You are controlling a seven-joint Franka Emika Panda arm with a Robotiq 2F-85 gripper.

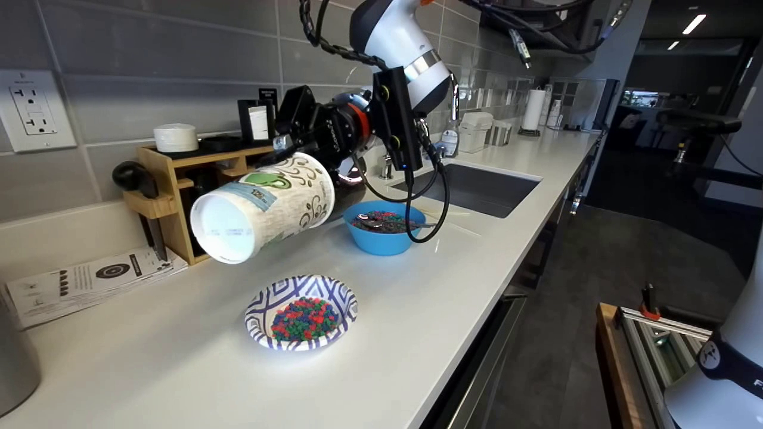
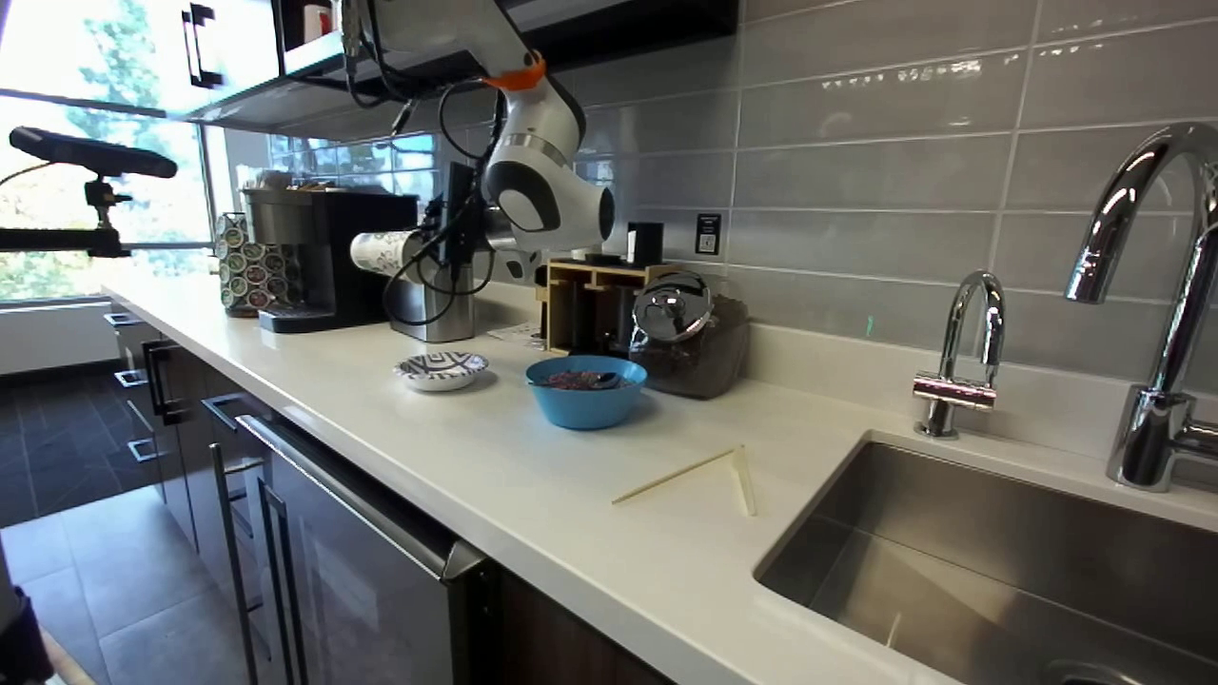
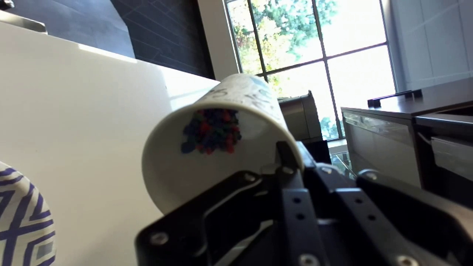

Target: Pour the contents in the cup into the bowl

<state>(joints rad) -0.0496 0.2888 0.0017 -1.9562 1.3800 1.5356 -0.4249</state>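
Observation:
The cup (image 1: 280,196), off-white with green and brown print, is held in the air, tilted nearly onto its side. It also shows in an exterior view (image 2: 379,252). In the wrist view its open mouth (image 3: 166,170) faces the camera, and red, blue and green beads (image 3: 212,131) lie deep inside. My gripper (image 3: 294,151) is shut on the cup's rim, one finger inside and one outside. The bowl (image 1: 298,286), white with a blue pattern, stands on the counter below the cup and to one side. It holds similar beads (image 1: 305,319). Part of the bowl shows in the wrist view (image 3: 22,221).
A bright-blue bowl (image 1: 381,243) with beads and a spoon stands near the patterned bowl. A wooden organizer (image 2: 571,304) and dark jar (image 2: 709,347) stand by the wall. A coffee machine (image 2: 371,262) and metal bin (image 2: 433,309) stand farther along. The sink (image 1: 477,187) lies the other way.

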